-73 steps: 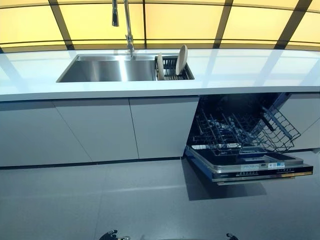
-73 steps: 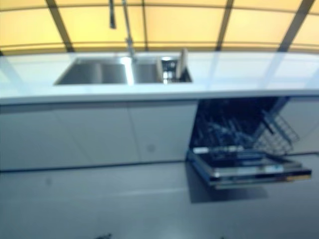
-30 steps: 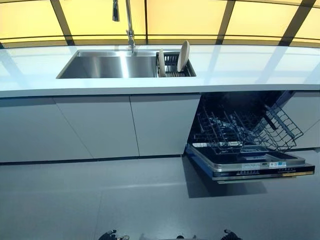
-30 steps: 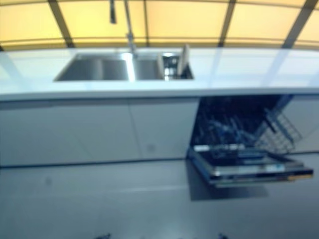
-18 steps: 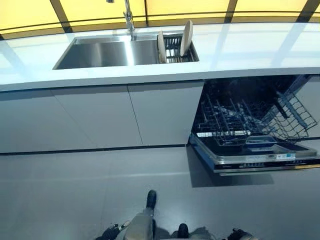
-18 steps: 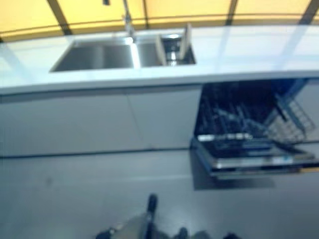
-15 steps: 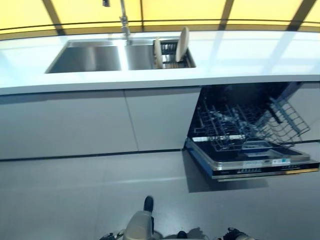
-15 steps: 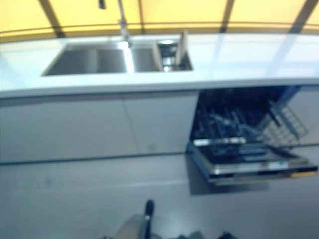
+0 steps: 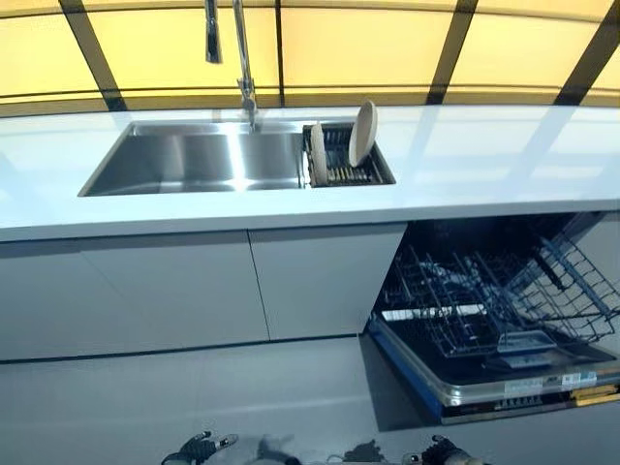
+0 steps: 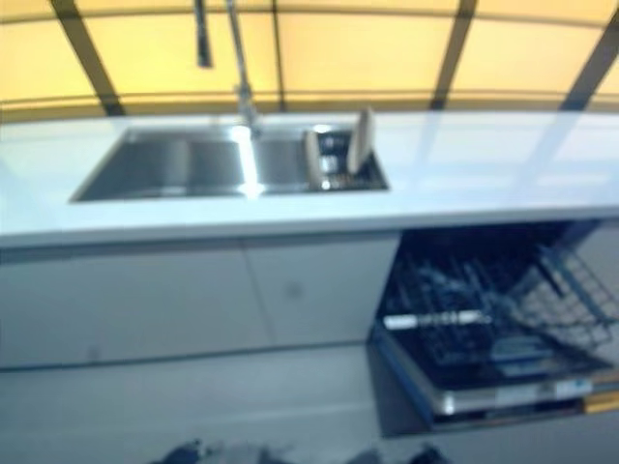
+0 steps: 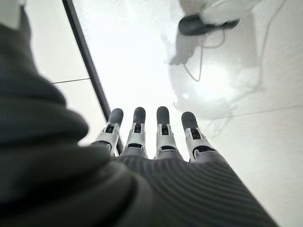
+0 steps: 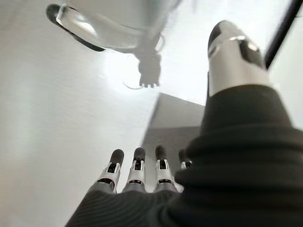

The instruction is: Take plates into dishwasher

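Note:
Two beige plates stand on edge in a dark rack (image 9: 347, 165) at the right end of the steel sink (image 9: 194, 160): a larger plate (image 9: 363, 133) leaning at the right and a smaller plate (image 9: 318, 167) at the left. The dishwasher (image 9: 494, 320) under the counter at the right is open, its door (image 9: 504, 383) folded down and its wire rack (image 9: 484, 300) pulled out. My left hand (image 11: 151, 137) and right hand (image 12: 137, 175) hang low over the floor, fingers straight, holding nothing, far from the plates.
A white counter (image 9: 484, 165) runs across the view with grey cabinet doors (image 9: 194, 291) below. A tall tap (image 9: 242, 58) rises behind the sink. Yellow window panels (image 9: 368, 48) line the back. Grey floor (image 9: 242, 397) lies between me and the cabinets.
The whole picture has shifted: the counter and dishwasher sit lower and look larger, so the camera has moved closer. The plates and dishwasher have not moved.

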### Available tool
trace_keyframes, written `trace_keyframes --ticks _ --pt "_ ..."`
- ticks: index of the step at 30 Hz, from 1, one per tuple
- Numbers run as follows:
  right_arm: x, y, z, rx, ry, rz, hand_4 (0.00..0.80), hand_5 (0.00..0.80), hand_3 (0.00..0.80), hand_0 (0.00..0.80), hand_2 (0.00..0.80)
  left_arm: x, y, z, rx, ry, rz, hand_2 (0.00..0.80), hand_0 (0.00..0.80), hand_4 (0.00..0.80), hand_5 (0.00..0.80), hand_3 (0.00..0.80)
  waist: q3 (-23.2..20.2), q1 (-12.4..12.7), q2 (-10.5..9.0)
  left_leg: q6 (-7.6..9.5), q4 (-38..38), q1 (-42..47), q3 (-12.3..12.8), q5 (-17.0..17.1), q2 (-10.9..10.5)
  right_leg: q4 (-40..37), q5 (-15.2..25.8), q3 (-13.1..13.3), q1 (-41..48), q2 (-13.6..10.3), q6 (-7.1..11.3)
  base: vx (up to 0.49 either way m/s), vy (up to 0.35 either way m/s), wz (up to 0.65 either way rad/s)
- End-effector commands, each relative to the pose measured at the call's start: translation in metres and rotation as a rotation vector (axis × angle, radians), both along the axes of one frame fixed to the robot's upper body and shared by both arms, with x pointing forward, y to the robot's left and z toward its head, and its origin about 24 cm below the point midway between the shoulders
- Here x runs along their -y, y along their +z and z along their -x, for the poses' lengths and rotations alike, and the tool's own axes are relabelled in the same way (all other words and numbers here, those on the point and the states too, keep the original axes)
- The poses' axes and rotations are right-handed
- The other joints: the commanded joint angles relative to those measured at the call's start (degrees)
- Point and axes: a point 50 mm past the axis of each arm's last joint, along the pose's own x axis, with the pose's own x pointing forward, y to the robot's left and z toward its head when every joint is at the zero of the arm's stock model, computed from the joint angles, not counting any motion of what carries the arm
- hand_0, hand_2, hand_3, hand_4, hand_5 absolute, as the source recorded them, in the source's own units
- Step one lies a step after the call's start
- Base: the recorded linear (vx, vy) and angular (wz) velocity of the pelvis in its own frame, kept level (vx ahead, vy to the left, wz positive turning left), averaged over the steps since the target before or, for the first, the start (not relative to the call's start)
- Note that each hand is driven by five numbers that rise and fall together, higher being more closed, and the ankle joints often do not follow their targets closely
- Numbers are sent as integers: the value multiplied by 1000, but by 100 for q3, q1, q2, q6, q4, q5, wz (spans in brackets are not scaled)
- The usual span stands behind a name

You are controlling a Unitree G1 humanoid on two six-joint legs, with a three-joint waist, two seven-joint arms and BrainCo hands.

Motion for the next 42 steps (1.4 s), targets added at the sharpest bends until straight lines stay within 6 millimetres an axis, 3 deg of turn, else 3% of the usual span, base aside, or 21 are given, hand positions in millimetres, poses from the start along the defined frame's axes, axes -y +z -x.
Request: trace_keyframes --ticks 1,3,4,6,7,8,10,11,14,15,16,17,18,22,24,28,33,42 --pt "25 14 -22 57 172 78 0 0 0 0 0 6 6 -25 78 -19 2 0 0 0 0 0 245 -325 -35 -132 540 7 -102 -402 -160 -2137 2428 171 -647 0 223 461 -218 31" --pt "14 20 -45 81 348 -12 0 0 0 0 0 7 8 -30 100 -70 2 0 0 0 0 0 350 -412 -97 -143 822 220 -398 -817 -146 -2064 2438 342 -956 157 147 365 -206 61" --pt "6 23 -55 84 416 -47 0 0 0 0 0 7 8 -30 98 -90 -5 0 0 0 0 0 335 -342 -140 -143 913 195 -353 -927 -107 -1916 2224 173 -828 107 83 245 -155 65" --pt "-3 33 -72 23 562 -106 0 0 0 0 0 7 6 -23 77 -87 0 0 0 0 0 0 232 -323 -146 -322 1328 258 -399 -643 69 -1833 1954 183 -632 274 -87 209 -119 73" --pt "-4 39 -78 24 613 -128 0 0 0 0 0 5 6 -19 66 -100 5 0 0 0 0 0 212 -283 -162 -454 1724 145 -321 -229 156 -1900 1884 113 -487 311 -164 222 -164 89" --pt "-7 55 -95 52 658 -180 0 0 0 0 0 1 7 -14 60 -127 5 0 0 0 0 0 276 -146 -336 -570 2799 -392 -83 217 142 -2056 1844 -39 -165 183 -251 149 -139 73" --pt "-19 75 -110 37 741 -319 0 0 0 0 0 0 8 -11 63 -126 15 0 0 0 0 0 394 1 -460 -515 3394 -1090 164 201 141 -2128 1715 -113 111 146 -349 176 -121 52" --pt "-23 81 -112 27 764 -356 0 0 0 0 0 -1 9 -10 60 -133 16 0 0 0 0 0 425 45 -456 -503 3284 -1149 240 113 182 -2122 1642 -145 187 156 -349 215 -27 -6" --pt "-42 102 -124 68 825 -486 0 0 0 0 0 -1 9 -7 60 -161 17 0 0 0 0 0 515 197 -364 -594 1920 -1023 370 156 376 -2153 1395 -185 489 246 -284 205 110 -20" --pt "-49 109 -127 93 816 -534 0 0 0 0 0 1 10 -8 68 -169 18 0 0 0 0 0 546 265 -268 -745 1332 -1179 398 523 511 -2207 1307 -193 655 334 -274 208 155 10" --pt "-49 109 -127 93 815 -534 0 0 0 0 0 1 10 -8 68 -170 18 0 0 0 0 0 562 270 -272 -745 1311 -1149 403 531 506 -2210 1304 -189 675 329 -274 272 221 8" --pt "-63 120 -129 109 816 -639 0 0 0 0 0 1 10 -7 79 -184 6 0 0 0 0 0 589 414 -204 -852 850 -1577 360 860 583 -2250 1128 -122 948 325 -224 238 185 10" --pt "-70 125 -127 91 820 -711 0 0 0 0 0 -1 11 -8 79 -186 -2 0 0 0 0 0 544 427 -235 -775 775 -1422 196 644 469 -2205 1089 -75 914 235 -149 246 194 2" --pt "-86 140 -121 83 799 -916 0 0 0 0 0 -9 18 -17 100 -180 -24 0 0 0 0 0 448 385 -229 -674 532 -1056 201 486 467 -2108 1117 -239 786 90 -44 119 121 -18" --pt "-104 152 -115 88 820 -1086 0 0 0 0 0 -13 22 -22 106 -182 -31 0 0 0 0 0 378 403 -231 -624 510 -937 224 391 440 -2119 1110 -323 776 54 -35 127 78 -12" --pt "-116 174 -127 224 762 -1208 0 0 0 0 0 -15 24 -23 100 -212 -28 0 0 0 0 0 309 440 -274 -588 613 -899 274 258 421 -2180 1097 -318 857 14 -22 103 26 -8" --pt "-111 205 -144 363 737 -1260 0 0 0 0 0 -20 22 -14 71 -223 -23 0 0 0 0 0 246 417 -296 -587 622 -775 335 134 471 -2236 1099 -248 920 -9 39 75 4 4" --pt "-26 257 -170 554 680 -1031 0 0 0 0 0 -43 30 -10 64 -199 -41 0 0 0 0 0 166 199 -310 -598 527 -499 448 -31 561 -2259 1103 -202 959 -55 102 58 22 -2"
